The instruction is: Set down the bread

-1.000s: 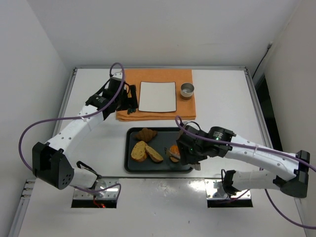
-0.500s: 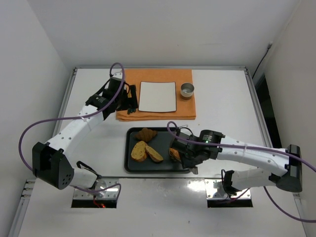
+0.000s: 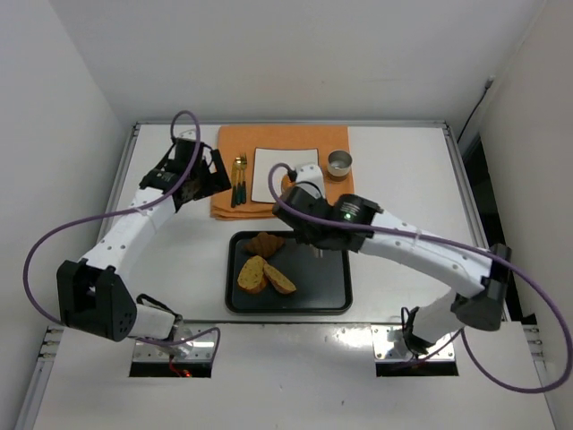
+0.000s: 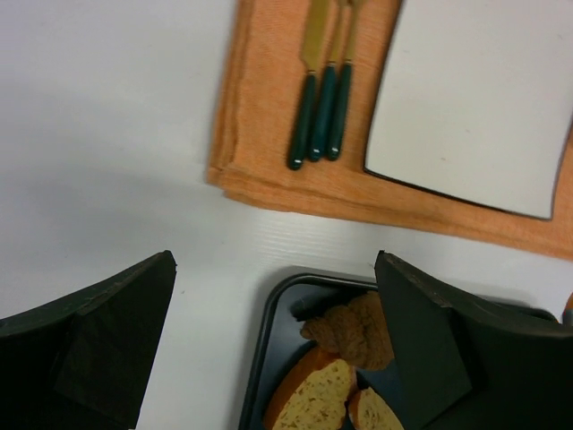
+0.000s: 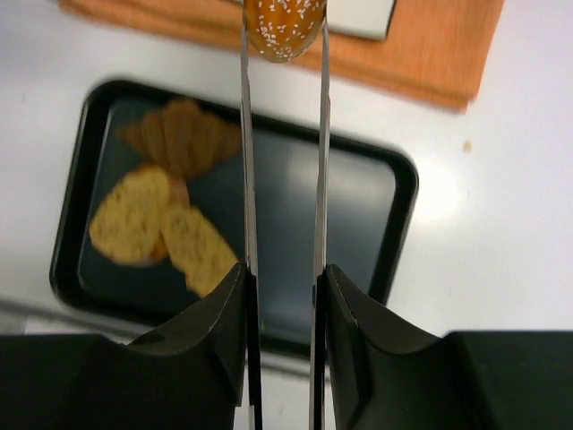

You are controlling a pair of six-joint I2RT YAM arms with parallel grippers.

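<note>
White tabletop (image 3: 403, 170) carries an orange cloth (image 3: 336, 193) with a square white plate (image 4: 474, 107), and nearer us a black tray (image 3: 331, 287). Our right gripper (image 5: 283, 36) is clamped on metal tongs holding the seeded roll (image 5: 285, 20), about over the plate's near edge. The croissant (image 3: 265, 243) lies on the tray. Our left gripper (image 4: 273, 331) hangs spread and empty. We judge the roll's placement is in hand; next we lower it onto the plate and release.
</note>
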